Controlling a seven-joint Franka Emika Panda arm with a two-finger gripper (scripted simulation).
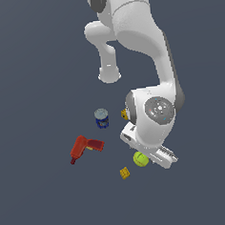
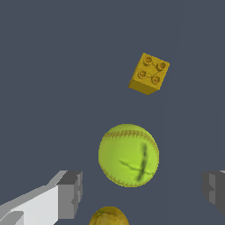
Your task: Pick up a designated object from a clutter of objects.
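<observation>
Jaws wide apart right now, gripper [image 2: 143, 193] hovering over the yellow-green tennis ball [image 2: 128, 155], which sits on the tabletop between the fingers' line. I'd say we're mid-approach; next I need to drop straight down and close. Yellow block [image 2: 149, 74] lies just beyond it.

Flat dark slate-blue ground [image 1: 40, 206], uniform in colour, soft even lighting, filling the background of both views

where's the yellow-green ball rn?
In the exterior view the yellow-green ball lies on the floor under the arm's hand, with the yellow block beside it on the exterior view's left. In the wrist view it sits between the open gripper fingers.
</observation>
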